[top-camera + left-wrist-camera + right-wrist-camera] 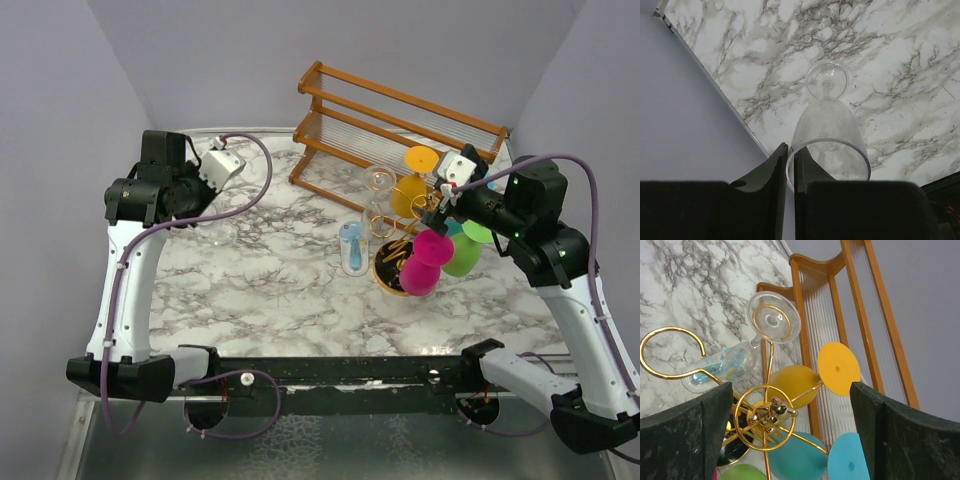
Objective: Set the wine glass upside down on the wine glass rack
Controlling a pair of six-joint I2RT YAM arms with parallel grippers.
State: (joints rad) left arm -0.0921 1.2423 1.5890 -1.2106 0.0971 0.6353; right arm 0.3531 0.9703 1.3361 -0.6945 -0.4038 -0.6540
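Fragility is what strikes me about the wine glass (827, 130): clear, thin-walled, light and stiff, probably slick, with a slim stem I would not trust with a knock. It is out at the left side, over the marble surface (900, 60) near its edge, with its foot pointing away from the left gripper (790, 152). Those jaws are almost pressed together with the bowl's rim caught between them, one finger inside and one outside as far as I can tell. A rim pinch like that looks precarious to me. The glass could swing or slip when tipped over, so slow moves seem wise.

The right gripper (790, 390) hangs just over the gold post of the wine glass rack (771, 412), jaws spread wide and holding nothing. Coloured glasses crowd the arms there, a yellow glass (790, 382) among them. One curled loop (670, 347) looks free, and I would aim the stem at it.
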